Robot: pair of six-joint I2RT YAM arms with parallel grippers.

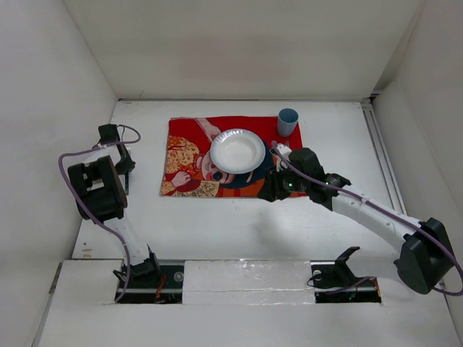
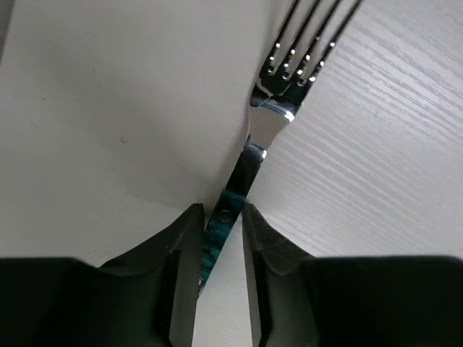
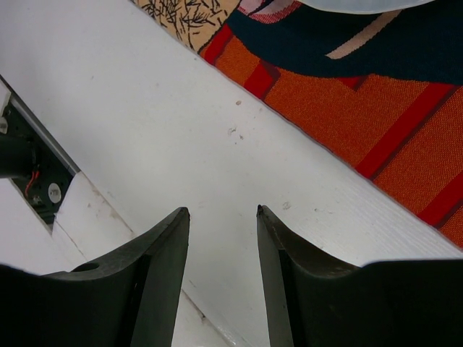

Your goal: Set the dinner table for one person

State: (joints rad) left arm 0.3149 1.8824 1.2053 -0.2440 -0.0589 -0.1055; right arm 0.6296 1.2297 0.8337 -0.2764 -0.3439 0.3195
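A fork (image 2: 278, 108) with a teal handle lies where the dinner table (image 1: 217, 224) meets the left wall. My left gripper (image 2: 221, 210) is shut on the handle, which sits slanted between the fingertips. From above, that gripper (image 1: 124, 173) is at the table's left edge. On the red placemat (image 1: 188, 155) stands a white plate (image 1: 237, 150), with a blue cup (image 1: 287, 121) at the mat's far right corner. My right gripper (image 1: 269, 189) hovers by the mat's near right edge. In the right wrist view it (image 3: 223, 211) is open over bare table, with nothing between its fingers.
White walls close in the table on the left, back and right. The left arm's body (image 1: 98, 188) stands close to the left wall. The placemat's (image 3: 376, 108) edge runs diagonally just beyond the right fingertips. The arm bases sit on a strip (image 1: 246, 278) at the near edge.
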